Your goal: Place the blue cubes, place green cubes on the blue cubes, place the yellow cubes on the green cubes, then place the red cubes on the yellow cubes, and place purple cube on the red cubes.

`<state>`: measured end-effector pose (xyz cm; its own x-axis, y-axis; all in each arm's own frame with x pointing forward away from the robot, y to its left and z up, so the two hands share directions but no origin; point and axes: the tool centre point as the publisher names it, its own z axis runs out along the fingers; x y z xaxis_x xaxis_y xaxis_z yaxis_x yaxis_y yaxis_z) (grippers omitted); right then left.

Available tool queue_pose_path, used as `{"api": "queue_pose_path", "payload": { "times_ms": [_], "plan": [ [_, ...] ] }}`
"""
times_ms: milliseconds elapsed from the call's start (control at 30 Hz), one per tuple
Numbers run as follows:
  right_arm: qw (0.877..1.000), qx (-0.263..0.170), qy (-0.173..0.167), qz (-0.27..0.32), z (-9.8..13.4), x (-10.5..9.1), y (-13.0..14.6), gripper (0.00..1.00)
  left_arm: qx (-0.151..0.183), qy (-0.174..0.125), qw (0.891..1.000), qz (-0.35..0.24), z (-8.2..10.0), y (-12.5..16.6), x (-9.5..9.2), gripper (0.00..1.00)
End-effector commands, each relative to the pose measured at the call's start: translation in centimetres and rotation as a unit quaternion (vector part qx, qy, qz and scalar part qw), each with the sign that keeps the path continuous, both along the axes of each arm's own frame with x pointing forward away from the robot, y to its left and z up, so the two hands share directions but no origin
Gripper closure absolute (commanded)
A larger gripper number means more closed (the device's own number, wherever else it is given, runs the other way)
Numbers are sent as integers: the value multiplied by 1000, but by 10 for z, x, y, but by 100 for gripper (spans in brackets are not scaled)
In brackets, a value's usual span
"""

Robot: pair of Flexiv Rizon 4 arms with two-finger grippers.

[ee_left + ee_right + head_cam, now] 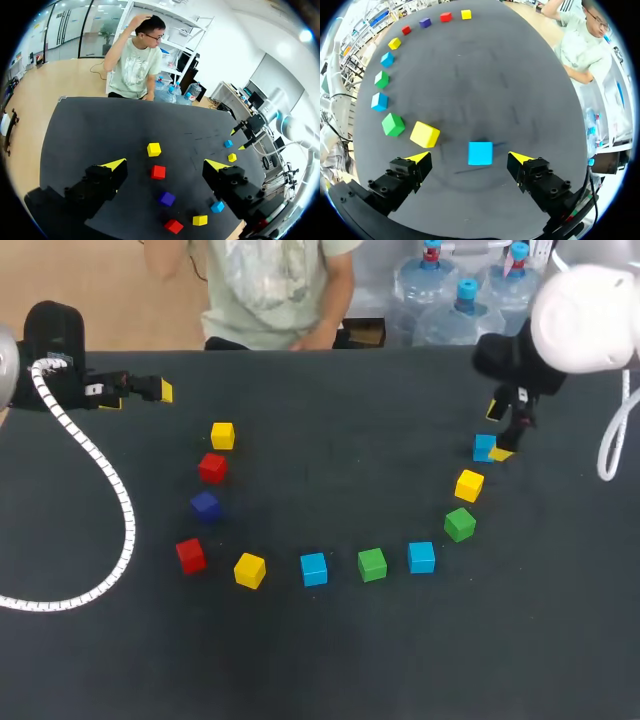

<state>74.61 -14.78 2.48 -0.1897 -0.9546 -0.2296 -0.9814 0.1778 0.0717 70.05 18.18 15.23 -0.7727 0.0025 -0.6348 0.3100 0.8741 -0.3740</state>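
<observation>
— Right gripper point(470, 158) is hanging over the first blue cube point(480, 153), fingers spread wide and touching nothing. The cube sits flat on the table point(330, 400) near its right edge, towards the far side, and lines up between my yellow tips. It looks a bit closer to one finger than the other. Any tips before I go for it?

— Centre it first, I'd say. If one pad lands early the cube will probably skid or twist. Its faces look roughly square to your fingers, so drop straight down and close on two opposite flat sides, not on corners.

— What about the yellow cube point(425, 134) just beside it, with a green cube point(393, 124) next along?

— They look far enough off, but keep that outer finger from swinging wide on the way down. Grab low enough that it can't pivot.

— Left gripper point(165, 164) is open too, up by the far left edge, holding nothing.

— Fine there. It's well apart, so no clash.
</observation>
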Motion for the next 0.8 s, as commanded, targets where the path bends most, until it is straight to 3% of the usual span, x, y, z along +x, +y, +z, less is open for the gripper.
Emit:
{"api": "queue_pose_path", "payload": {
  "times_ms": [33, 267, 600, 800],
  "plan": [
    [1000, -1, 19, 11, -7, 17, -1, 0, -4, -3, 1000, -2, -2, 2, 0, 0],
    [998, -22, 34, 37, -15, 28, 6, 0, -4, -3, 1000, -2, -2, 2, 0, 0],
    [999, -7, 44, 17, -31, 15, 0, 0, -4, -3, 1000, -2, -2, 2, 0, 0],
    [999, -21, 33, 22, -23, 21, -2, 0, -4, -3, 1000, -2, -2, 2, 0, 0]
  ]
}}
